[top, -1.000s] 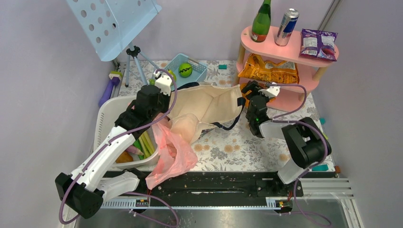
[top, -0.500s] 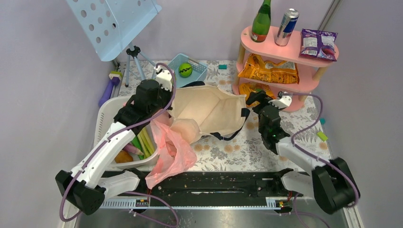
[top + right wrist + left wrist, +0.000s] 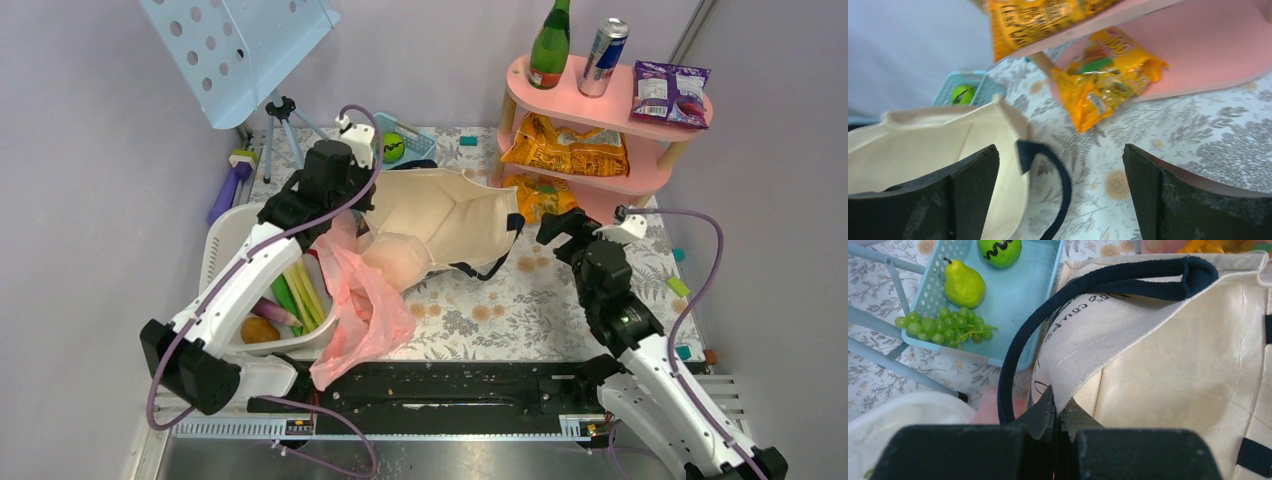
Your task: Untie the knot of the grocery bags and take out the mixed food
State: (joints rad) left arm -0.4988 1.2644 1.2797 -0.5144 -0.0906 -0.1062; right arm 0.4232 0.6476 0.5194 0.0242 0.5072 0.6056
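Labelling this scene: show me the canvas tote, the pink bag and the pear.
canvas tote [image 3: 440, 215], top view, beige fabric panel.
pink bag [image 3: 365, 315], top view, crumpled middle.
pear [image 3: 964, 285], left wrist view, its body.

canvas tote [image 3: 440, 215]: open, slumped mid-table | pink bag [image 3: 365, 315]: crumpled at near edge | leeks [image 3: 300, 295]: beside it

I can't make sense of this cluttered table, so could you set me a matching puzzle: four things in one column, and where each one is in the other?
Things:
1. bottle
2. pear
3. leeks
4. tote bag

Places:
A. in the white tub
B. pinched in the left gripper
C. on top of the pink shelf
D. in the blue basket

Pairs: 1-C, 2-D, 3-A, 4-B
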